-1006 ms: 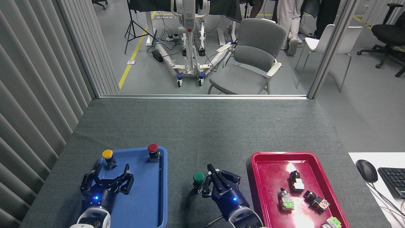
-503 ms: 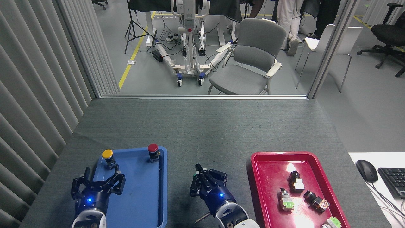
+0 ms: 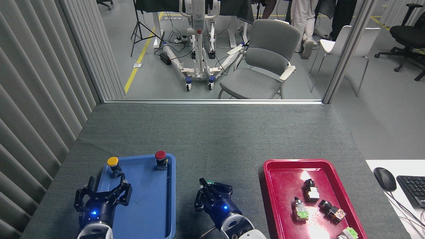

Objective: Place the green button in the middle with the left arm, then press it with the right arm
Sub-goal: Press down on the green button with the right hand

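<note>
Between the blue tray (image 3: 146, 212) and the red tray (image 3: 275, 192), on the bare grey middle (image 3: 212, 146) of the table, stands the green button (image 3: 209, 182), nearly hidden: only a sliver of its cap shows at 12 o'clock of the right arm's gripper (image 3: 212, 196). That gripper's fingers (image 3: 203, 192) sit bunched directly over the cap; whether they touch it, or how far they are closed, cannot be told. The left arm's gripper (image 3: 102, 196), at 9 o'clock over the blue tray's near-left part, is spread wide and holds nothing. The button is judged light, rigid and top-heavy; it is best pressed squarely on the cap, or it may tip.
</note>
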You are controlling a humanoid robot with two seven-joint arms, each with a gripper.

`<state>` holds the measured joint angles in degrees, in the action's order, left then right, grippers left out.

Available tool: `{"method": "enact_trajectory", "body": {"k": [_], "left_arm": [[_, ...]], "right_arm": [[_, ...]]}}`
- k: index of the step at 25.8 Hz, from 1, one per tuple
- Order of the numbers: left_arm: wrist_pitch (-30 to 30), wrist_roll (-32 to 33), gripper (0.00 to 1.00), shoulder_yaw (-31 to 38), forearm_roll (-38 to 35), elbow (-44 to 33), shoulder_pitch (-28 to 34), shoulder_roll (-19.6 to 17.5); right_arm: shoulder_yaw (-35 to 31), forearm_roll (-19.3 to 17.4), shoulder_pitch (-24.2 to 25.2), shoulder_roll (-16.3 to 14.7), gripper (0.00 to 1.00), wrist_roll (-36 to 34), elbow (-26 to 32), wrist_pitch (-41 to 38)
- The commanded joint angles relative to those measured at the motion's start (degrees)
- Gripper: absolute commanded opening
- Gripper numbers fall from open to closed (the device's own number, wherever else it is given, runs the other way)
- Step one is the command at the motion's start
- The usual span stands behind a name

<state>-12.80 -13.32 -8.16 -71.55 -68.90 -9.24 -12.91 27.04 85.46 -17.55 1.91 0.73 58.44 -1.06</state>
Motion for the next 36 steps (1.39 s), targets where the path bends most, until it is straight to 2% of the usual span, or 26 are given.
{"method": "enact_trajectory", "body": {"k": [1, 13, 18, 23, 24, 26, 28, 36], "left_arm": [[0.1, 0.1, 1.00, 0.5, 0.1, 0.1, 0.0, 0.1], [0.2, 0.0, 1.00, 1.7, 0.1, 0.4, 0.0, 1.2], [0.2, -0.1, 1.00, 1.9, 0.2, 0.4, 0.0, 1.5], [0.1, -0.1, 1.00, 1.9, 0.3, 0.4, 0.0, 1.6], [0.2, -0.1, 1.00, 2.0, 0.3, 0.4, 0.0, 1.6], [0.3, -0.1, 1.00, 2.2, 0.3, 0.4, 0.0, 1.6], [0.4, -0.1, 1.00, 2.2, 0.3, 0.4, 0.0, 1.6], [0.8, -0.2, 1.00, 2.3, 0.5, 0.1, -0.3, 1.6]], "right_arm": [[0.0, -0.3, 0.4, 0.0, 0.00, 0.0, -0.9, 0.1], [-0.1, -0.6, 0.8, 0.1, 0.00, -0.6, -1.1, 0.5], [-0.4, -3.4, 0.8, 0.9, 0.10, -0.8, 0.6, 0.7], [-0.8, -3.5, 0.9, 0.9, 0.36, -1.9, 2.1, 4.2], [-0.7, -3.5, 0.9, 1.0, 0.45, -2.3, 2.3, 5.7], [-0.8, -3.5, 1.0, 1.0, 0.69, -3.4, 2.4, 9.7], [-0.8, -3.5, 1.0, 1.1, 0.98, -4.6, 2.4, 14.7], [-1.5, -3.5, 1.3, 0.3, 0.99, -5.6, 4.3, 17.4]]}}
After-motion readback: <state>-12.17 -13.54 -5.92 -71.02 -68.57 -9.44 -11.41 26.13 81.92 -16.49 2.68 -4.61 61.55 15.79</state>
